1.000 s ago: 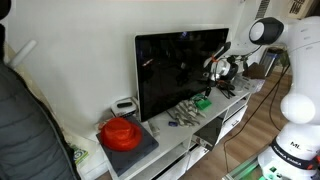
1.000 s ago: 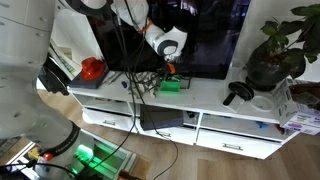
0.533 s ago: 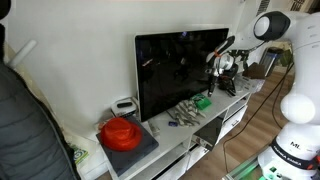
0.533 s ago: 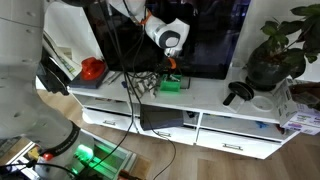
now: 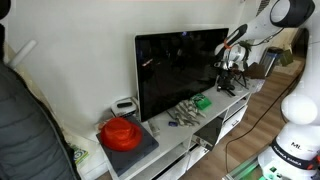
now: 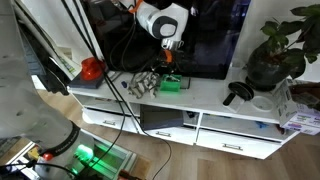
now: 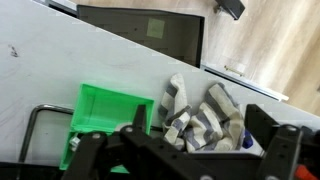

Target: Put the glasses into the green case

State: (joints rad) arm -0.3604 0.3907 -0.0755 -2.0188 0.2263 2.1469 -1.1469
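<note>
At the far left of the wrist view, a thin dark loop (image 7: 38,125) is seen on the white desk (image 7: 60,60). It cannot be told if this is the glasses. Just right of it lies the green case (image 7: 105,118), which looks open at the top. Some small whitish things are seen inside it. Close on its right, a pile of grey clutter (image 7: 200,112) is found. The tool (image 7: 195,122) is spread wide above the case's right edge and the clutter. Nothing is gripped in it.

In an exterior view, a red thing (image 6: 92,68) is seen at the left. After it come the clutter and the case, with the TV (image 6: 215,40) behind them. A plant (image 6: 272,48) is seen far to the right.

The glasses should likely be found first. The tool should then be brought straight down over their middle and closed softly, so nothing is bent. They should be lifted clear of the clutter and laid flat inside the case.

The arm (image 5: 285,12) is raised high at the right. It is bent down toward the desk. The tool is hung near the TV's right edge, above the case and not touching it.
</note>
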